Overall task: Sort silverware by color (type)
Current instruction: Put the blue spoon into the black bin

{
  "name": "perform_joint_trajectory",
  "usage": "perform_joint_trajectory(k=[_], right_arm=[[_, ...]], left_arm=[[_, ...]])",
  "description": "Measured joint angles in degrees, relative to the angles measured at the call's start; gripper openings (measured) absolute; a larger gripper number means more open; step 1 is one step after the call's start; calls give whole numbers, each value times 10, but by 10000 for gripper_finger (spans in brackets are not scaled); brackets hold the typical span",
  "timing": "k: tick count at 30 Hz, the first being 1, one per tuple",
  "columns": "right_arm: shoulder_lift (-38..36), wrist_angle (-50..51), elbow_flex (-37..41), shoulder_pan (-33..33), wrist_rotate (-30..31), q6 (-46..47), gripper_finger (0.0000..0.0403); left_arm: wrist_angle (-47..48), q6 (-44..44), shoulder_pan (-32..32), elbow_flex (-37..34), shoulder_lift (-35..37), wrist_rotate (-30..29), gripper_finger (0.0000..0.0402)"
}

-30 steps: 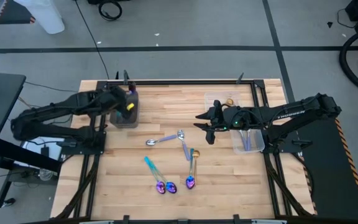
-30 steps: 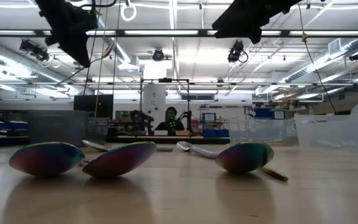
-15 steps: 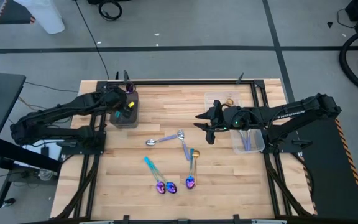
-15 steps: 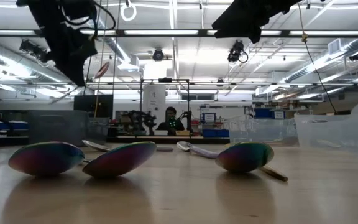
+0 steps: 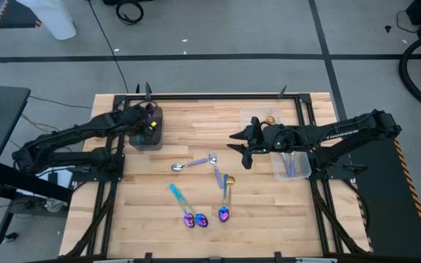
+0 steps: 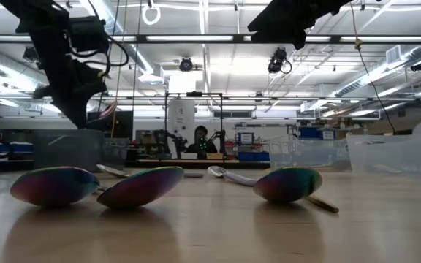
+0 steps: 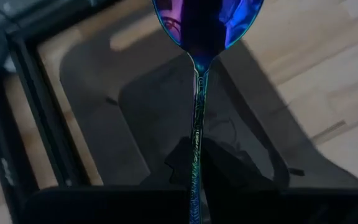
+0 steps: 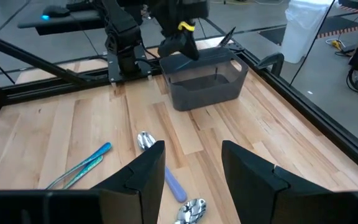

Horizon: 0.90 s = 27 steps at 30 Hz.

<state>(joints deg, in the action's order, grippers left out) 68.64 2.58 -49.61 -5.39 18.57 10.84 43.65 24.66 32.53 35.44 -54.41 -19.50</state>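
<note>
Left gripper (image 5: 146,123) is clenched on an iridescent purple-blue spoon (image 7: 199,74), gripping its thin handle, bowl pointing away from the fingers, held over the dark grey tray (image 5: 148,137) at the table's (image 5: 196,212) left rear. Right gripper (image 8: 191,165) hovers mid-table, fingers parted, holding nothing. Loose spoons (image 5: 203,190) lie mid-table: silver ones near centre, iridescent ones toward the front edge. More sit in the clear containers (image 5: 291,164) at right.
</note>
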Motion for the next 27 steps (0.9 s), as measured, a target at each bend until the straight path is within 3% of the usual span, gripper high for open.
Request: perform_joint_trajectory(k=[27], right_arm=[[0, 1, 0, -1, -2, -4, 168]], left_arm=[[-6, 16, 18, -21, 0, 25, 43]])
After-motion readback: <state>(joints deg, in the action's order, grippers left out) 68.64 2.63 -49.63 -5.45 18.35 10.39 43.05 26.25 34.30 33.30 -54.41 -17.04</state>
